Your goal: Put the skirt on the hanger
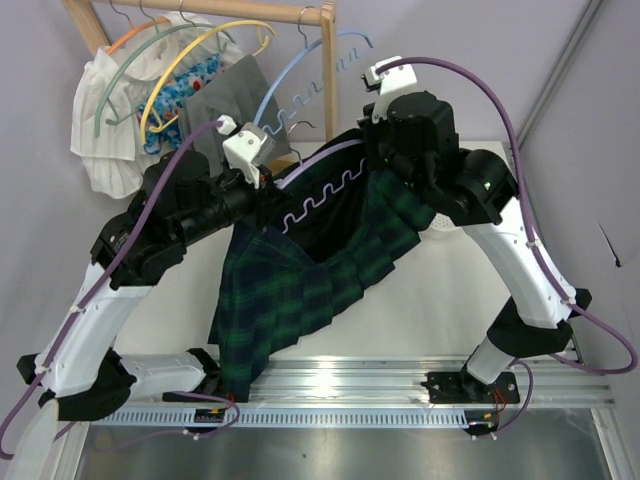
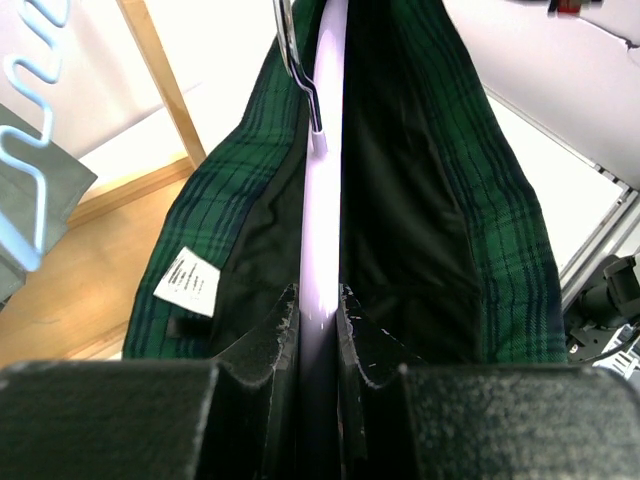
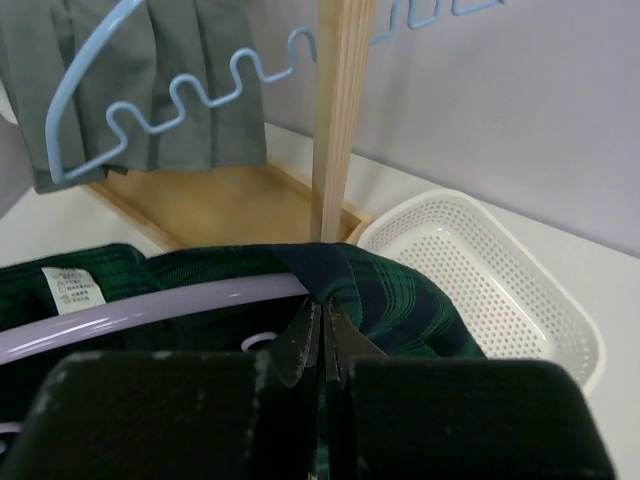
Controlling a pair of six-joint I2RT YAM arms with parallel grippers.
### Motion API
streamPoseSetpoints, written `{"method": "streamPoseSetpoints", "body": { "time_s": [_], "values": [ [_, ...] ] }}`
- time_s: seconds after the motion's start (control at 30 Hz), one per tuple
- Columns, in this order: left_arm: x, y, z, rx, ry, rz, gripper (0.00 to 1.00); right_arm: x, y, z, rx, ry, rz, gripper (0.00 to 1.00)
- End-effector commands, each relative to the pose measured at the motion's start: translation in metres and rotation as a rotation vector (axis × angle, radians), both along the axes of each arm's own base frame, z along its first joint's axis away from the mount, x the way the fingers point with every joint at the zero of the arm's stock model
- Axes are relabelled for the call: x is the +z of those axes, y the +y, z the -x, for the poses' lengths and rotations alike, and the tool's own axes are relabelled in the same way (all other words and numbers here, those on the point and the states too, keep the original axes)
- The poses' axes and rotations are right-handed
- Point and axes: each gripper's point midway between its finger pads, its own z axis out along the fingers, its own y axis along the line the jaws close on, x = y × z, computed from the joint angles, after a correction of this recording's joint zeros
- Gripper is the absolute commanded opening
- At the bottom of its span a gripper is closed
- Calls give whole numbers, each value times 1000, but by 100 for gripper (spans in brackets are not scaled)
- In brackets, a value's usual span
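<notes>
The green and navy plaid skirt point(image 1: 290, 290) hangs in the air between my two grippers, draped over the lavender hanger point(image 1: 325, 195), whose wavy bar shows against the dark lining. My left gripper point(image 1: 266, 183) is shut on the hanger's arm point(image 2: 322, 200), with the skirt point(image 2: 480, 230) on both sides and its white label point(image 2: 187, 282) at the left. My right gripper point(image 1: 373, 165) is shut on the skirt's waistband point(image 3: 400, 290), right beside the hanger's arm point(image 3: 180, 305). The label also shows in the right wrist view point(image 3: 72, 285).
A wooden rack point(image 1: 325, 60) stands at the back with a light blue hanger point(image 1: 300, 85), a yellow hanger point(image 1: 195, 55), a grey garment point(image 1: 225, 95) and a white ruffled garment point(image 1: 110, 130). A white perforated basket point(image 3: 480, 280) lies right of the rack's post point(image 3: 340, 110).
</notes>
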Motion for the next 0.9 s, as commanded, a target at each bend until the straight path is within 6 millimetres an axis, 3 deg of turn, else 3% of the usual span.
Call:
{"method": "streamPoseSetpoints", "body": {
  "time_s": [0.0,0.1,0.2,0.23,0.33,0.4,0.57,0.7,0.87],
  "values": [
    [36,1,0,10,-94,91,0,23,-15,2,-57,-86,28,0],
    [35,2,-2,20,-96,89,0,15,-22,3,-77,-78,56,0],
    [32,1,-2,18,-80,77,0,14,-63,-9,-222,-83,107,0],
    [32,2,0,16,-82,79,0,14,-87,-18,-255,-71,94,0],
    [42,9,5,24,-99,97,0,14,-102,-21,-262,-51,48,0],
    [45,10,6,21,-104,105,0,14,-97,-21,-239,-51,32,0],
    [41,5,6,9,-91,105,0,12,-57,-19,-130,-37,18,0],
    [34,1,0,15,-78,88,0,29,-11,7,-1,-94,7,0],
    [33,0,-5,30,-84,81,0,28,-2,17,29,-87,7,0]
  ]
}}
